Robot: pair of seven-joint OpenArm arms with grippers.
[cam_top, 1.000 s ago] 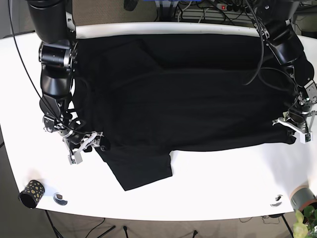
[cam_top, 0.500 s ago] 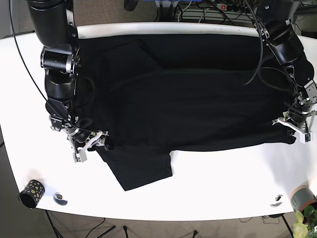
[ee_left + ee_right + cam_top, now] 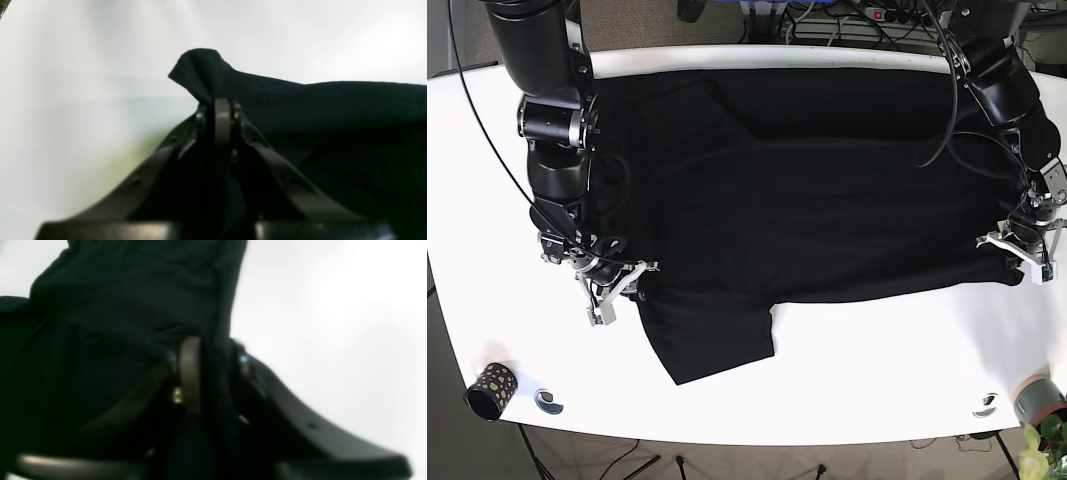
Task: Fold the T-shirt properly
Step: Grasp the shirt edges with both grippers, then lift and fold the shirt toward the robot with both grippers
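The black cotton T-shirt [image 3: 807, 200] lies spread across the white bench [image 3: 877, 380], one sleeve pointing toward the near edge. The left tool [image 3: 218, 110] is pressed together, pinching a hem corner. The right tool [image 3: 208, 353] appears to be still closing on the opposite edge, though the blurred wrist view leaves some doubt. The fabric is light, limp and drapes readily; grip at hem corners and keep tension even.

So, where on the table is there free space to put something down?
Bare table lies in front of the T-shirt, between its sleeve and the grey cup, and also left of the right arm. The front-left corner holds a spotted cup.
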